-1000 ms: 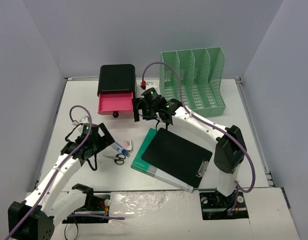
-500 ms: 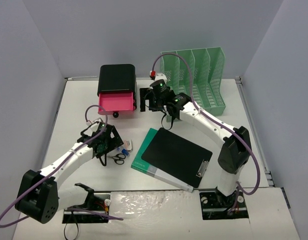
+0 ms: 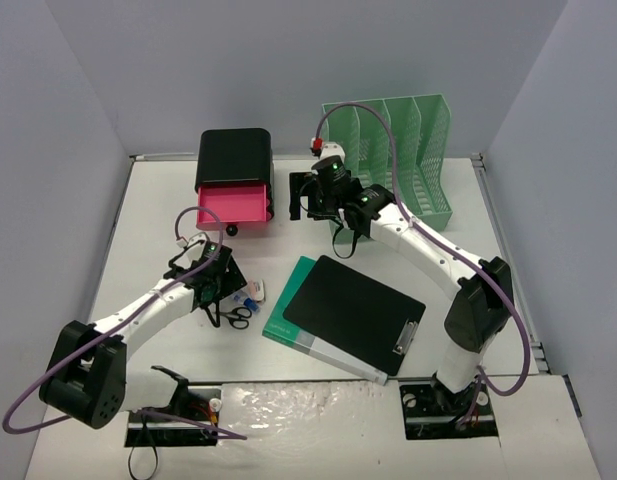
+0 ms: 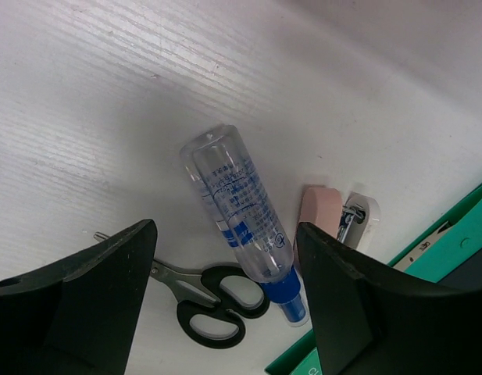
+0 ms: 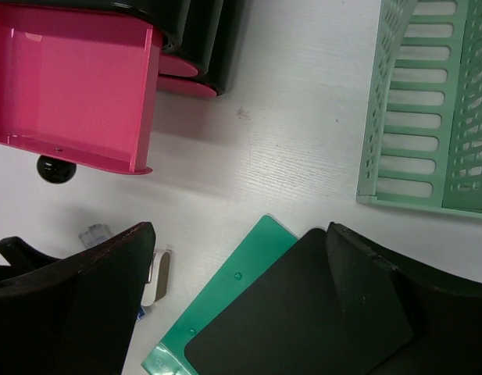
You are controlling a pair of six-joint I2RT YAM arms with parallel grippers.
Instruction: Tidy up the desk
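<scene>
On the desk (image 4: 108, 86), a clear bottle (image 4: 233, 211) with unreadable blue print is straddled by the parted jaws of the left gripper (image 4: 225, 226), scissors (image 4: 217, 301) just beside; the right gripper (image 5: 239, 228) is likewise spread.

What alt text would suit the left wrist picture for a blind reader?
A clear bottle with a blue cap lies on the white desk between the open black fingers of the left gripper. Black-handled scissors lie beside its cap, a pink eraser to its right, and a green folder shows at the edge.
</scene>
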